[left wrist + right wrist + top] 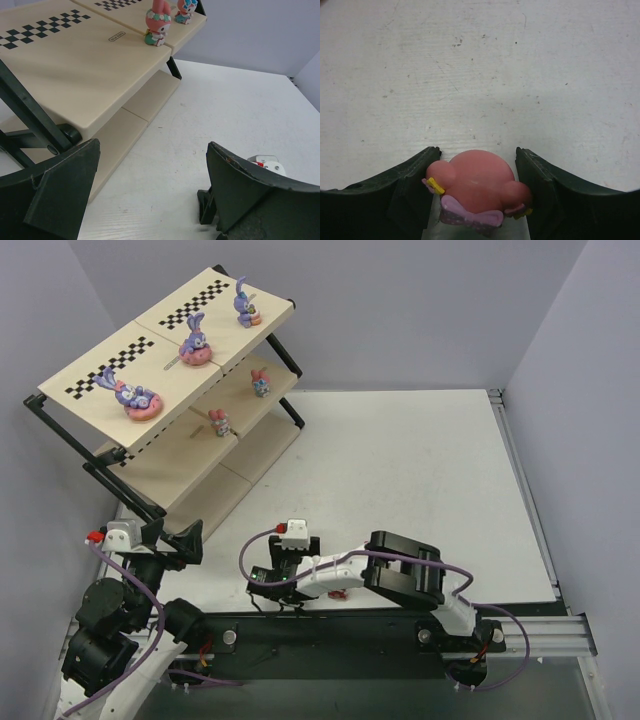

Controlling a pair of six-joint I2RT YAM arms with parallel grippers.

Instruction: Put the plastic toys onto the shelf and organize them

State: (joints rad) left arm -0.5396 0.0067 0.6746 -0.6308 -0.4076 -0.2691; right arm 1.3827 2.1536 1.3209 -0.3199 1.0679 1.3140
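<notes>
Gripping from both sides: the right gripper [476, 155] is clamping a pink rounded plastic figurine with a purple bow [477, 180], both dark fingers [415, 180] looking pressed to its flanks. How firm the hold is, I cannot tell.

The figurine is lying low between the jaws on the white worktop [480, 75], close to its near edge, just in front of the arm bases. It is well apart from the beige wooden shelf on a black frame [225, 320], which is occupying the far left corner.

The left gripper [152, 150] is hanging near the shelf's foot, fingers wide apart and holding nothing.

Three purple long-eared bunnies on pink donut bases [193, 340] are sitting on the top board. Two small pink figures [261, 381] are standing on the middle board.

Risks, as judged:
- The body is glossy and rounded, so it may be squirting out as the jaws lift it.
- The boards are level, but a toy released carelessly may be toppling toward the edge.
- The arm will be reaching across a crowded board, and the wrist could be knocking the placed bunnies.
- The left arm is sitting on the likely route, risking a clash.
</notes>
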